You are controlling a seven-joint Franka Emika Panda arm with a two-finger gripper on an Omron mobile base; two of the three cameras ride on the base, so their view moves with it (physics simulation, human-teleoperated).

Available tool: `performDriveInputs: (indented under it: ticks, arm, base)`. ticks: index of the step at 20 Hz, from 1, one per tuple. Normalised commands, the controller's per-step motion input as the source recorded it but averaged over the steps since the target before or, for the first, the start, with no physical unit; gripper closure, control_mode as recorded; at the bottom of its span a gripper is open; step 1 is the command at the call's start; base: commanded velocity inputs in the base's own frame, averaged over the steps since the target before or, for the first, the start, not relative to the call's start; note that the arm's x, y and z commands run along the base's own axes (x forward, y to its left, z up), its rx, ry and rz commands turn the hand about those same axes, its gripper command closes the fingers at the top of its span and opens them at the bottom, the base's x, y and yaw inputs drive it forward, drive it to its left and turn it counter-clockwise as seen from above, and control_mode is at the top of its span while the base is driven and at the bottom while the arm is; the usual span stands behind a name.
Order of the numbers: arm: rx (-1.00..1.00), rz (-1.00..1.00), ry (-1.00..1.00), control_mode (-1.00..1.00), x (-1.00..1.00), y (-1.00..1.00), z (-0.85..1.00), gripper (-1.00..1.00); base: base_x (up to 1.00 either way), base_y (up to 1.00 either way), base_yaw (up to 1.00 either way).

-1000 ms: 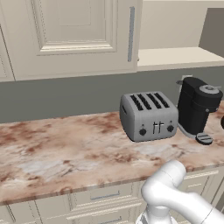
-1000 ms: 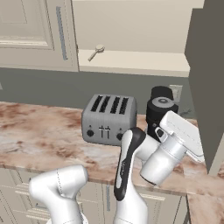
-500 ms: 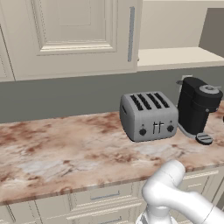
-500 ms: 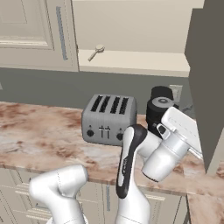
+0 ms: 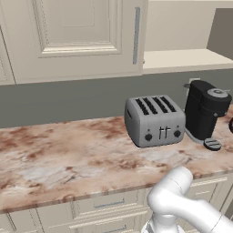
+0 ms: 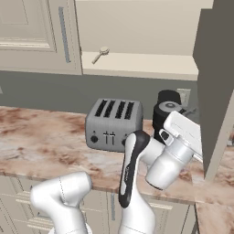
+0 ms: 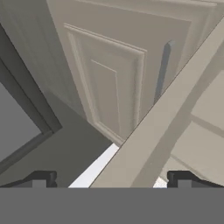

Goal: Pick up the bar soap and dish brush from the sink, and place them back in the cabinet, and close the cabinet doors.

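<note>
Gripper (image 7: 109, 181) with jaws apart and empty faces the open cabinet door (image 7: 144, 144) edge-on, rising toward one o'clock, a vertical bar handle (image 7: 162, 72) at one.

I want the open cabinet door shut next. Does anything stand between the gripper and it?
Nothing visible does. The gripper sits right by the open cabinet door; the dish brush lies apart on the cabinet shelf.

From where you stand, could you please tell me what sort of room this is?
It looks like a home kitchen: a mottled reddish-brown marble-look countertop carries a grey four-slot toaster and a black pod coffee machine, with cream panelled wall cabinet doors above.
</note>
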Motion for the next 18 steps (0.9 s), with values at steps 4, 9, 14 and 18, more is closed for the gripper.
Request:
performDriveInputs:
  ticks: [4, 9, 14, 18]
  arm:
    - [-0.12, -0.02, -0.26, -1.00, -0.10, 0.28, -0.15, -1.00]
    - [-0.14, -0.04, -0.29, -1.00, -0.11, 0.41, -0.15, -1.00]
    - [-0.12, -0.03, -0.30, -1.00, -0.07, 0.37, -0.10, -1.00]
    - [-0.12, -0.03, -0.28, -1.00, 0.00, 0.36, -0.09, -1.00]
  base:
    - [0.00, 0.00, 0.00]
    - [0.00, 0.00, 0.00]
    - [0.00, 0.00, 0.00]
    - [0.00, 0.00, 0.00]
